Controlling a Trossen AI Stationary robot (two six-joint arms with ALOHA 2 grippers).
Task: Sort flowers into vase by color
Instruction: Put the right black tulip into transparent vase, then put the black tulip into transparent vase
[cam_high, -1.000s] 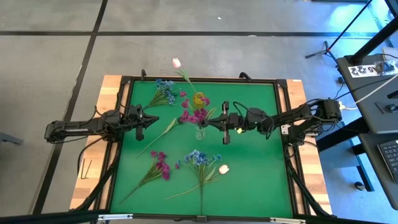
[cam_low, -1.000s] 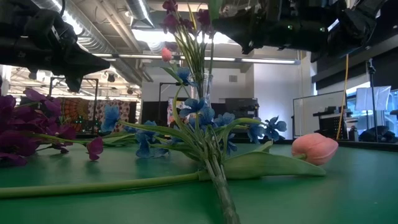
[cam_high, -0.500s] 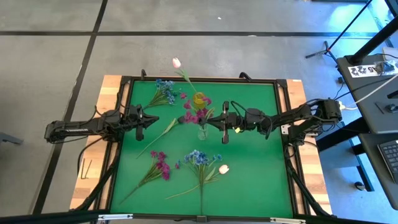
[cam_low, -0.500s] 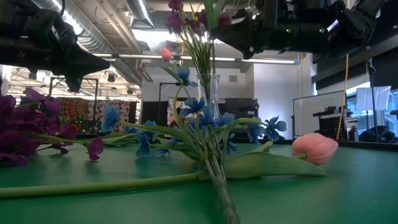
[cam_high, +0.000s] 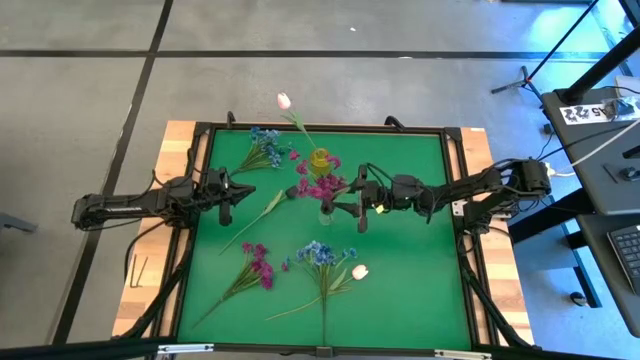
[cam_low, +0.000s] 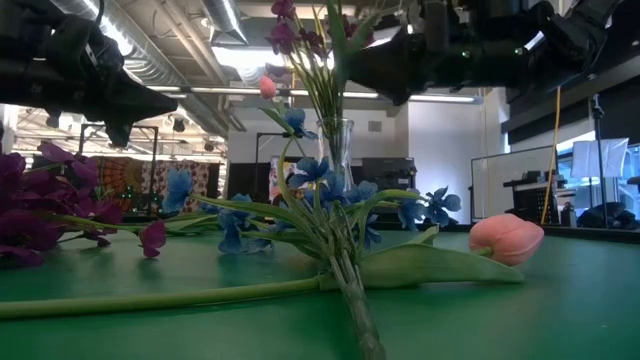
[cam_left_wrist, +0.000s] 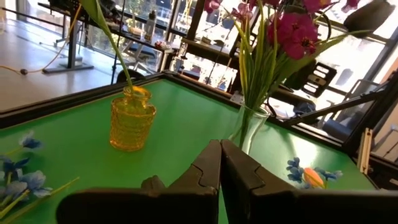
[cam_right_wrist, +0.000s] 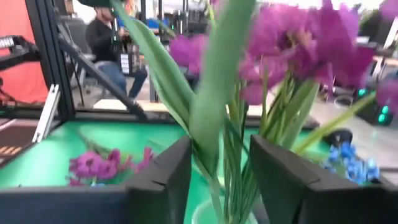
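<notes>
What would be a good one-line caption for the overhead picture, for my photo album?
Right claw open around magenta flowers standing in a clear vase; more flowers lie on the green table.

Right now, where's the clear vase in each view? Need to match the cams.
High: clear vase mid-mat, just left of the right claw.
Low: centre, behind the blue spray, neck showing.
Left wrist: right of centre, past the shut left claw.
Right wrist: only its rim at the bottom edge, between the open fingers.
Shared landmark: the magenta spray standing in it.
</notes>
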